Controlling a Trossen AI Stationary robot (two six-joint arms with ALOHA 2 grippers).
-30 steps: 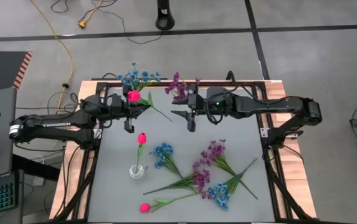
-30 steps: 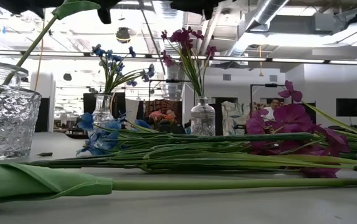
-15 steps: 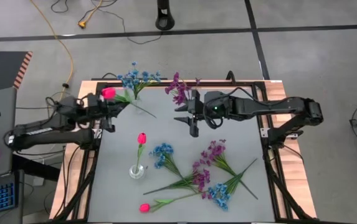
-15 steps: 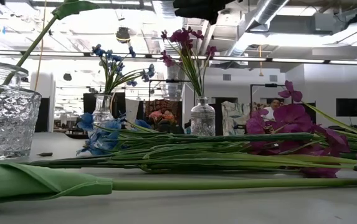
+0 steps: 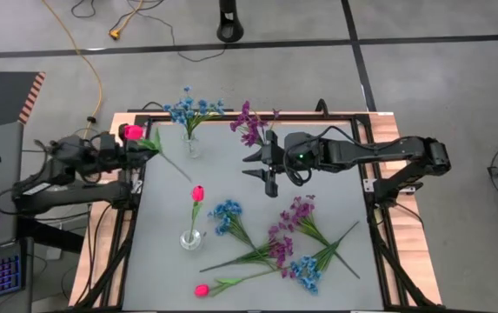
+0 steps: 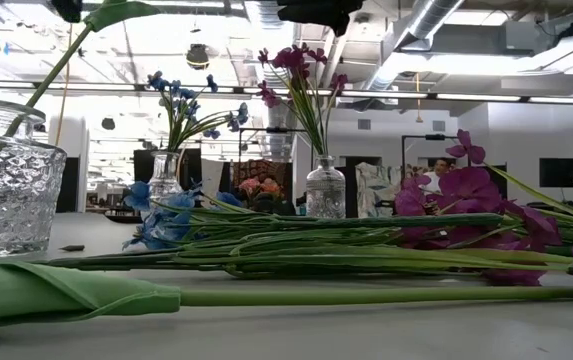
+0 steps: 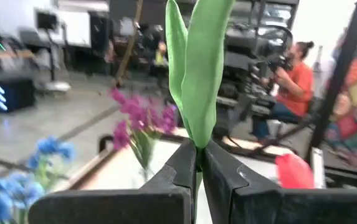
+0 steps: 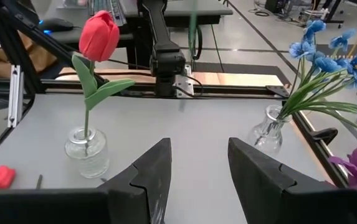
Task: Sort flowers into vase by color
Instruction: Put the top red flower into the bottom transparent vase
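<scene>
A pink-red tulip [image 5: 132, 132] is pinched in the left gripper [image 5: 141, 144], whose fingers close on the stalk right where a green leaf [image 7: 198, 68] sprouts. The bloom sits just behind the fingers toward the arm, and the long stalk [image 5: 172, 162] trails forward past the fingertips, slanting over the table [image 5: 335, 287]. Gripping near the bloom leaves the stalk end free, which looks meant for threading into a narrow neck.

The tulip vase [image 5: 191, 238] stands well ahead of that gripper with one tulip [image 5: 197, 194] already in it; by colour, that is likely where this stem belongs. The blue vase [image 5: 194, 146] stands close beside the gripper, and the purple vase [image 5: 262, 142] is farther along the same edge.

The right gripper [image 5: 266, 167] hovers just beside the purple vase with its fingers spread and nothing between them; it faces between the tulip vase and the blue vase.

Loose flowers [image 5: 270, 249] lie beyond the right gripper near the front edge, with another tulip [image 5: 202, 290] among them, so sorting looks about half done.
</scene>
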